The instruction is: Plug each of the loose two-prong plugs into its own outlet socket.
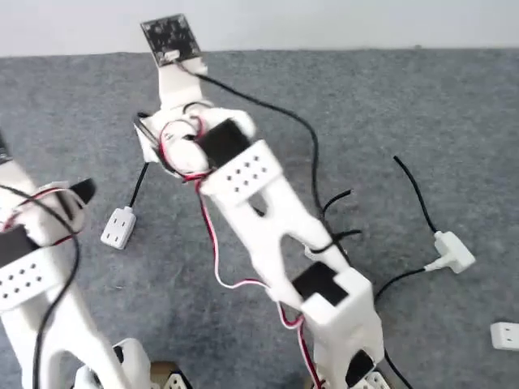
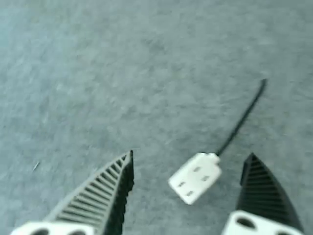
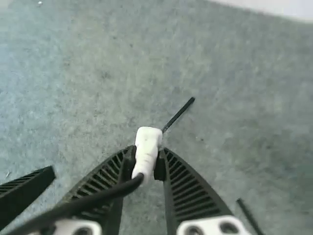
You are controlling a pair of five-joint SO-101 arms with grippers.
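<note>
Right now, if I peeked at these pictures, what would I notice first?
Probably the right fingers pinching a small white plug, its black cord running back over them, above the grey carpet. Next, the white outlet socket lying on the carpet between the wide-open left fingers.

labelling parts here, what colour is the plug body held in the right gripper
White. The plug shows best in the right wrist view, clamped in the right gripper.

Grey carpet (image 1: 389, 105) on the table, w/ a white socket (image 1: 118, 228) left side, corded plug (image 1: 452, 251) + second socket (image 1: 504, 334) far right.
</note>
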